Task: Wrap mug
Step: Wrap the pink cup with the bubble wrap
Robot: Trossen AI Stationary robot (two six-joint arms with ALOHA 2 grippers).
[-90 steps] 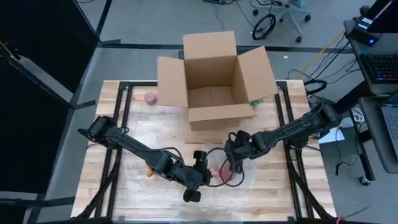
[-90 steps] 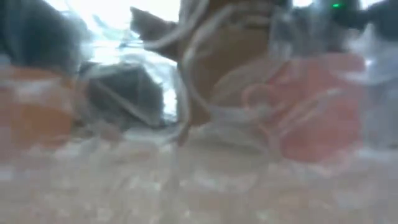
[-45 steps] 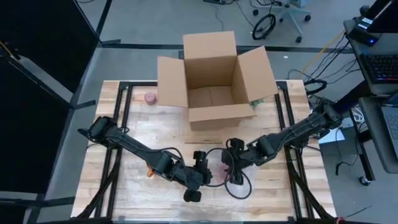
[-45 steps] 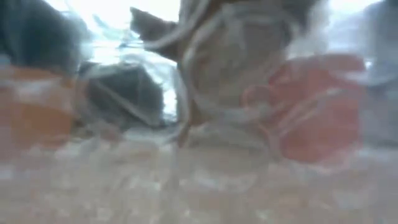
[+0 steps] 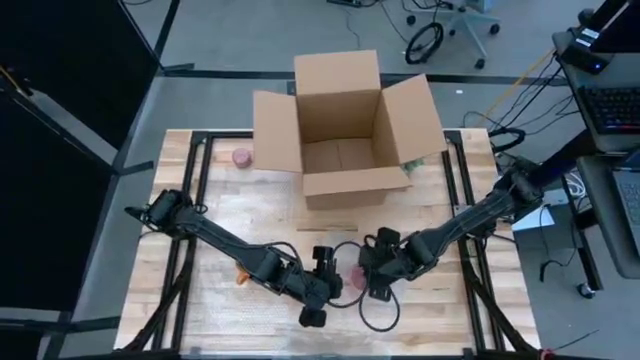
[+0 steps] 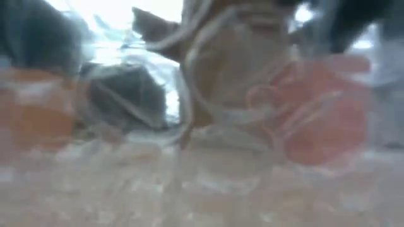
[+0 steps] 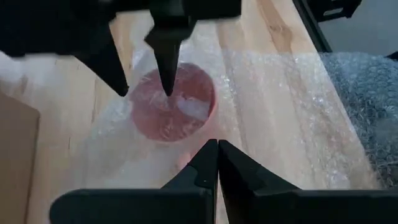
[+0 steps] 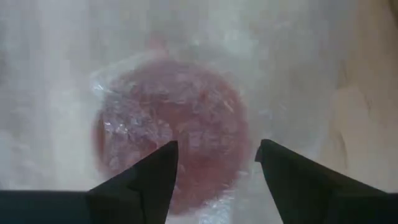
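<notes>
A pink mug [image 5: 352, 276] stands on the table under a sheet of clear bubble wrap [image 7: 273, 106]. It shows red through the wrap in the left wrist view [image 7: 174, 102], the right wrist view [image 8: 171, 137] and, blurred, the low view [image 6: 322, 113]. My left gripper [image 7: 216, 155] is just left of the mug, low and shut on the wrap. My right gripper [image 8: 214, 158] hangs open over the mug, fingers pointing down. One finger [image 7: 168, 68] stands over the mug's mouth and the other [image 7: 115, 65] outside its rim. My left gripper pinches the bubble wrap [image 7: 214, 138] between its two shut fingers, right beside the mug on the mug's left. It comes in low, nearly level, from the table's left. The wrap lies draped over the mug; how many layers it holds does not show. My right gripper has one fingertip [image 7: 166, 92] at the wrap over the mug's mouth; I cannot tell whether it touches.
An open cardboard box [image 5: 345, 130] stands at the table's far middle. A small pink thing [image 5: 241, 157] lies left of it. A black cable loop [image 5: 375, 308] lies near the mug. More bubble wrap [image 7: 367, 93] is bunched beyond the sheet.
My right gripper has moved toward the table's near edge and down, coming to stand over the wrapped mug. The mug has stayed where it was.
</notes>
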